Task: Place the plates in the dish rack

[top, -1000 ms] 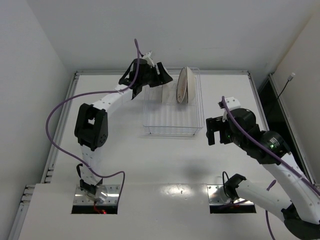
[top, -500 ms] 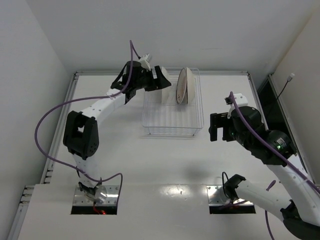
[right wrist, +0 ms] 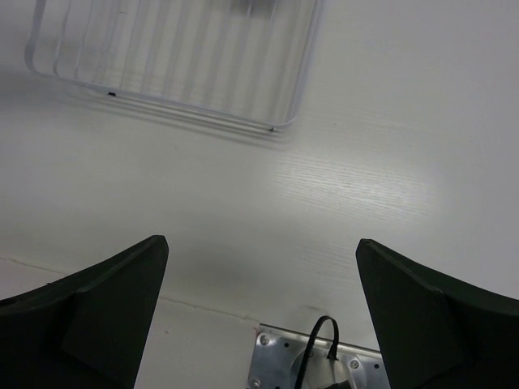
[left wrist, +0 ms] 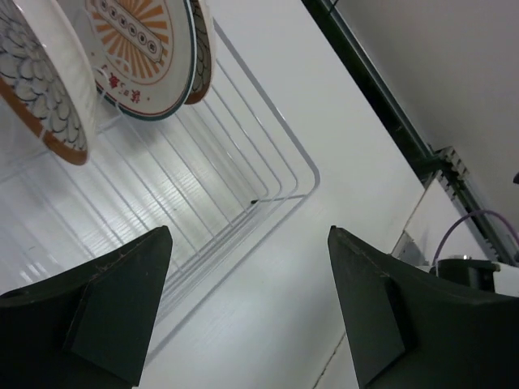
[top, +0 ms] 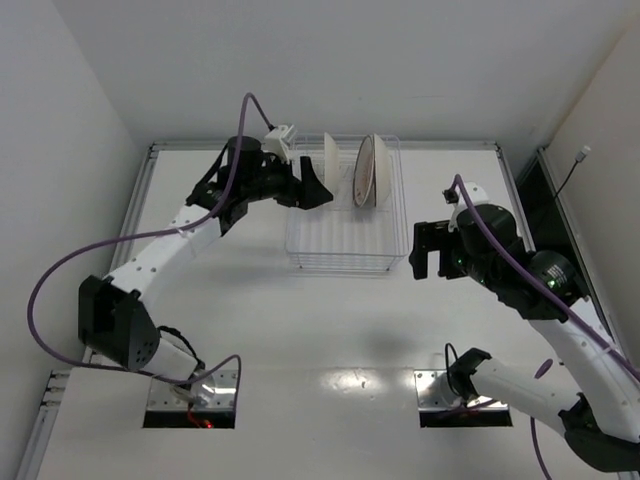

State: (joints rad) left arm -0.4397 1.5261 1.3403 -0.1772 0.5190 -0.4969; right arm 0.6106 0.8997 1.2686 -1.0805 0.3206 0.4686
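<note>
Three plates stand on edge in the dish rack (top: 345, 238). In the left wrist view the scale-pattern plate (left wrist: 40, 85) is nearest, then the sunburst plate (left wrist: 139, 50), with a brown-rimmed plate (left wrist: 203, 61) behind it. From above I see a pale plate (top: 331, 160) and a second plate (top: 366, 172) in the rack's far half. My left gripper (top: 313, 192) hangs open at the rack's left side, holding nothing (left wrist: 250, 231). My right gripper (top: 422, 258) is open and empty just right of the rack, over the bare table (right wrist: 261, 243).
The rack's near half (right wrist: 178, 61) holds only wire slots. A metal mounting plate with a black cable (right wrist: 324, 352) lies near the table's front edge. A raised rail (top: 130, 230) runs along the table's left side, and walls close in behind.
The left gripper let go of the pale plate, which now stands in the rack, and drew back to the left as its jaws opened wider. The right arm shifted only slightly.
</note>
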